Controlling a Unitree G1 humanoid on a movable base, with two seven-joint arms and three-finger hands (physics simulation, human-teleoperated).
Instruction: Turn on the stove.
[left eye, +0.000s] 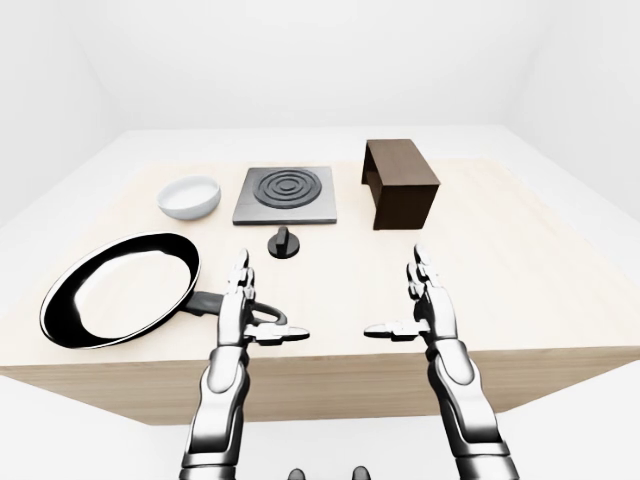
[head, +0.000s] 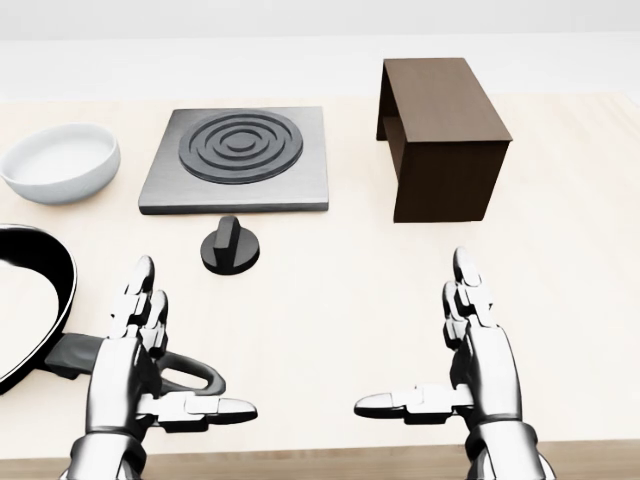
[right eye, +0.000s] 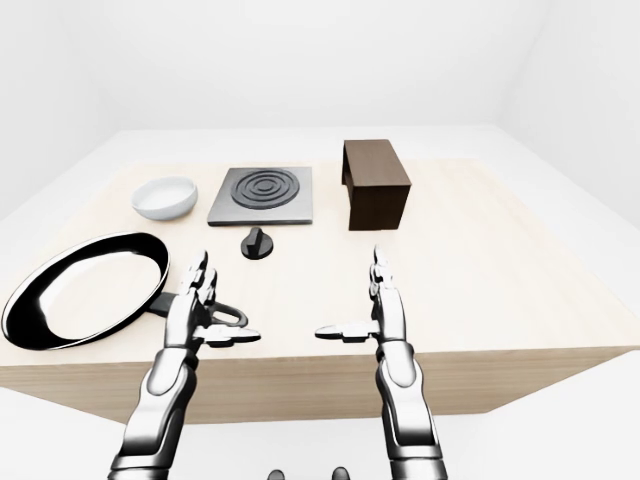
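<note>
Nearby, white bowl (head: 60, 160) and frying pan (left eye: 118, 288) hold nothing; both hands (head: 135, 345) (head: 480, 345) hover released.

Things on the tabletop (head: 560, 300)

Stove (head: 240, 160) far in the middle, knob (head: 230, 246) just near of it; bowl (head: 60, 162) left, box (head: 440, 135) right, pan (left eye: 120, 288) near left.

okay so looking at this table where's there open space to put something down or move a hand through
The widest bare stretch of table lies right of the brown box, running down to the right hand. Another free patch sits between the two hands, below the knob. It is crowded on the left: bowl, stove plate, and frying pan, whose handle lies under the left hand.
</note>
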